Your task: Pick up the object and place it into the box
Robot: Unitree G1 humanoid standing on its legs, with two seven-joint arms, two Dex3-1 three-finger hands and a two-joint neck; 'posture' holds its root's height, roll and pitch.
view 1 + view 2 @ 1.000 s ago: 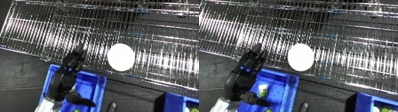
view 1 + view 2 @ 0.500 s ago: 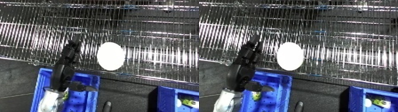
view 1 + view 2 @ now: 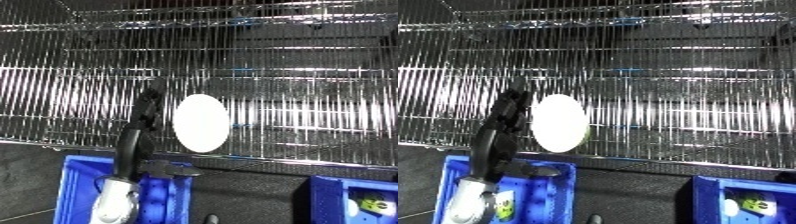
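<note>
A white oval disc (image 3: 201,123) stands against the wire shelf (image 3: 293,75), near its front edge. My left hand (image 3: 147,111) reaches up from the lower left, black fingers straight, just left of the disc's edge; I cannot tell if they touch it. Its silver forearm (image 3: 115,200) rises over the left blue bin (image 3: 75,187). My right hand shows in neither view.
A second blue bin (image 3: 333,200) sits at the lower right with a small white and green item (image 3: 753,207) in it. A small green thing (image 3: 505,210) lies in the left bin. A dark floor strip (image 3: 249,192) separates the bins.
The camera has levelled and shifted. The gap between my left hand and the disc has narrowed; the disc itself still rests on the shelf.
</note>
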